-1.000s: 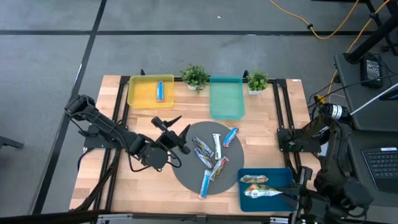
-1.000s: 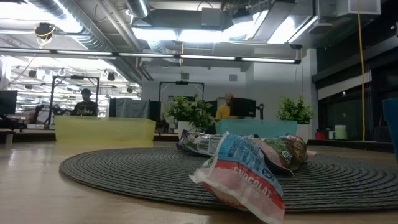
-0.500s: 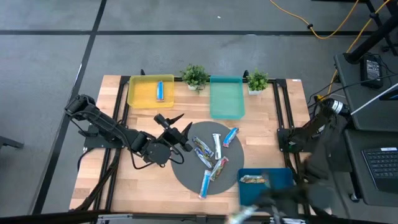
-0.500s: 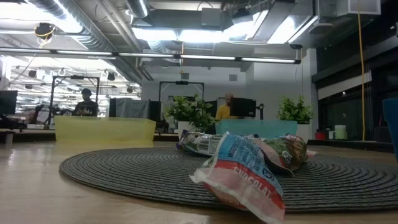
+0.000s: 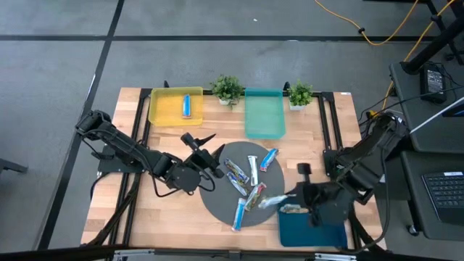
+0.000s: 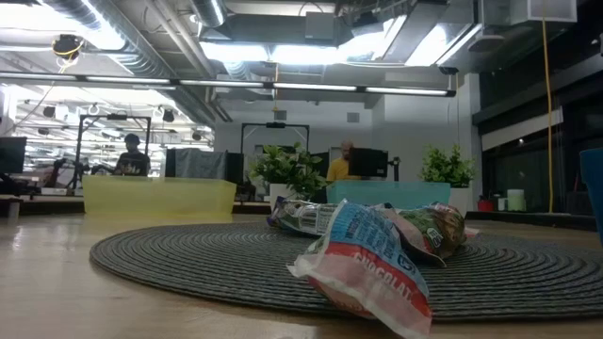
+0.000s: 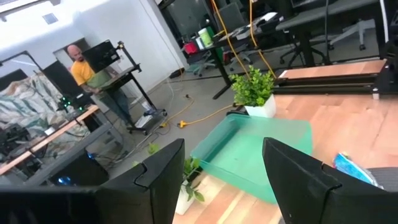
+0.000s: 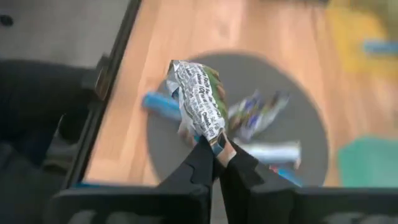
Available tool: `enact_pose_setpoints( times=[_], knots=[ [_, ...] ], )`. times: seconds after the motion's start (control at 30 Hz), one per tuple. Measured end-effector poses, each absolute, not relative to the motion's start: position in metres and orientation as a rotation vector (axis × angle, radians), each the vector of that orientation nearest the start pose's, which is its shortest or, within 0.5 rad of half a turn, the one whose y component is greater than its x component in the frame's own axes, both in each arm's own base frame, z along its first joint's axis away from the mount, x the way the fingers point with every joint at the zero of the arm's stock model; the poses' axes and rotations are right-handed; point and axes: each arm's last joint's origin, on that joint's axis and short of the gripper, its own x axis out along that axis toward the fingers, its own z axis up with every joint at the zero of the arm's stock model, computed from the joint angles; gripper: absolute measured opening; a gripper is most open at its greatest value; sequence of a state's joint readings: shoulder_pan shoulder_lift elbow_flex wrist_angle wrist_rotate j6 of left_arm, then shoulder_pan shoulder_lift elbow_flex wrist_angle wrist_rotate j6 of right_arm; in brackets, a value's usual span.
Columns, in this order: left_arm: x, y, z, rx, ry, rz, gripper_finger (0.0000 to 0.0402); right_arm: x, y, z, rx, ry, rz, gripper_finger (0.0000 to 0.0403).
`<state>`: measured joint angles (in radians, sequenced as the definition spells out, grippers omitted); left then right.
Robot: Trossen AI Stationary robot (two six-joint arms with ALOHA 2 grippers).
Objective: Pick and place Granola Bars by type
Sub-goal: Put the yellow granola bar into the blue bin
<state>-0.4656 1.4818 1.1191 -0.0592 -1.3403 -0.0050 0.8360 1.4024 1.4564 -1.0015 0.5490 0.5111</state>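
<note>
Granola bars [image 5: 247,183] lie scattered on the round grey mat [image 5: 217,204] at mid-surface. From my station I count about six there: one runs straight toward the far edge, two flanking it lie on diagonals, and three nearer ones slant toward the front. One blue bar [image 5: 186,106] sits in the yellow tray [image 5: 163,106], its long axis running front to back. Another bar [image 5: 293,209] lies crosswise at the far rim of the blue tray [image 5: 312,233].

Right end effector [image 8: 216,154] is pinched shut on the end of a silvery printed bar [image 8: 198,106], which stands up from the fingertips, long axis in line with the fingers; it hangs over the mat's right edge beside the blue tray.

Left end effector [image 5: 208,154] stands wide, holding nothing, at the mat's left edge, aimed toward the green tray [image 5: 263,114].
</note>
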Motion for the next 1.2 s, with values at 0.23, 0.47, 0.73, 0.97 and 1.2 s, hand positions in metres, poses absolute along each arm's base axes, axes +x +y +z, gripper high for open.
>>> enact_pose_setpoints(
  times=[0.23,0.47,0.73,0.97,1.2],
  knots=[
    [0.293,-0.116,0.304,0.310,0.261,0.866,0.0210,0.168,0.202,0.353,0.008,0.900,0.076,0.0020],
    [0.293,-0.116,0.304,0.308,0.260,0.866,0.0210,0.146,0.206,0.346,0.181,1.024,-0.025,0.0020],
    [0.293,-0.116,0.301,0.294,0.275,0.827,0.0206,0.125,0.213,0.320,0.224,1.100,-0.165,0.0021],
    [0.294,-0.115,0.300,0.291,0.279,0.820,0.0205,0.119,0.218,0.279,0.289,1.205,-0.194,0.0021],
    [0.294,-0.115,0.300,0.291,0.279,0.820,0.0202,0.118,0.221,0.242,0.333,1.252,-0.152,0.0021]
  ],
)
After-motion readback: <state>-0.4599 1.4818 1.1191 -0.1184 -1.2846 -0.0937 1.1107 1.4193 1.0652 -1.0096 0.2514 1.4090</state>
